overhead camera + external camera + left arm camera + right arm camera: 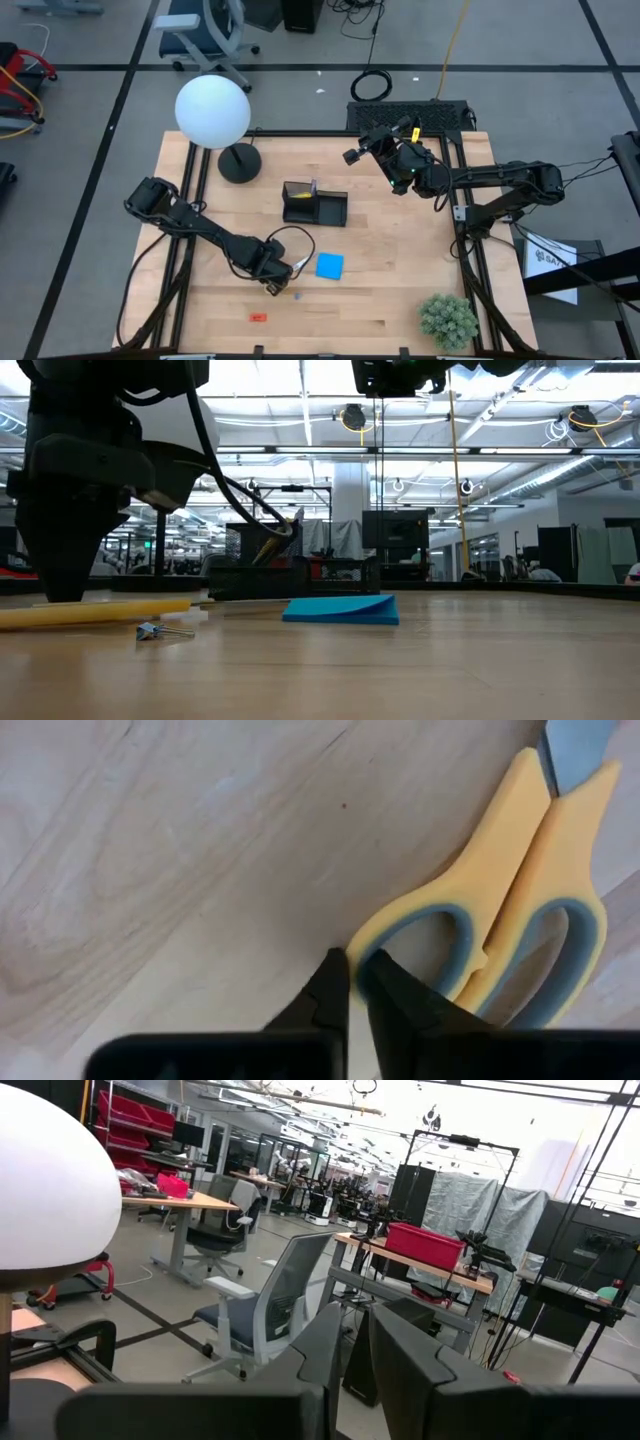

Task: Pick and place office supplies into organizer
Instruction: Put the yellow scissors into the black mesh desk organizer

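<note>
The left gripper (350, 982), fingers nearly together with a loop's rim between them, sits at the handle loops of the yellow-handled steel scissors (520, 910), just beside the bright blue square pad (329, 265); the blades probably point away from it.

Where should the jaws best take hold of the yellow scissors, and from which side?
Probably at the handle loops. The scissors lie flat and closed on the table, so the thin blades give little hold, while the yellow rim of a loop is thicker. Come straight down from above, one finger inside the loop. The left gripper, nearly closed, is already at the nearer loop's rim.
</note>
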### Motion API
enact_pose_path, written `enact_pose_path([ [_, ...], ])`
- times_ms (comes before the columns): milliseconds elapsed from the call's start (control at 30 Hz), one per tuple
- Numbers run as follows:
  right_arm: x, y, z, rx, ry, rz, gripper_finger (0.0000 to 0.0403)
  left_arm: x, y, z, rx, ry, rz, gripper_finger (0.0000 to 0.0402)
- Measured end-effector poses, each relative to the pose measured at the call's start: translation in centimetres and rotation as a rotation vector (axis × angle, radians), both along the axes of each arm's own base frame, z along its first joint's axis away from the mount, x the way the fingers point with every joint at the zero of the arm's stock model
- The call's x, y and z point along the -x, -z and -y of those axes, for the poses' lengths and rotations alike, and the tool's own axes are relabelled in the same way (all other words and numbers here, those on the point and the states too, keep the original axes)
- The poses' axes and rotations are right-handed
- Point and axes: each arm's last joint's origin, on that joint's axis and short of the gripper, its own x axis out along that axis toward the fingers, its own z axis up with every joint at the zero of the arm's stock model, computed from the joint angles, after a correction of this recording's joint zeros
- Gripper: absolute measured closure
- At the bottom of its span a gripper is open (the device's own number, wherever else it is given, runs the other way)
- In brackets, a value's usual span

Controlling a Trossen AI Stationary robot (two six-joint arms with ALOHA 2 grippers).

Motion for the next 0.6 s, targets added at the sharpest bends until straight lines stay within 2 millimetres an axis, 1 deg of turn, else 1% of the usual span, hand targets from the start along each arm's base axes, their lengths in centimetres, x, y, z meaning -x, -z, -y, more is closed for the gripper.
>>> enact_pose_path([
  [67,0.0,0.0,0.0,0.000,0.000,0.000,0.0355,0.0,0.0,0.0,0.000,0.001,0.000,0.0388],
  [233,0.0,0.0,0.0,0.000,0.000,0.000,0.0355,0.0,-0.1,0.0,-0.002,0.008,0.006,0.0372],
  [333,0.0,0.0,0.0,0.000,0.000,0.000,0.0355,0.1,-0.5,0.0,-0.019,0.017,0.030,0.0383],
  [400,0.0,0.0,0.0,0.000,0.000,0.000,0.0355,0.3,-1.0,0.1,-0.028,0.028,0.051,0.0389],
  [600,0.0,0.0,0.0,0.000,0.000,0.000,0.0355,0.6,-2.8,0.2,-0.093,0.045,0.160,0.0387],
])
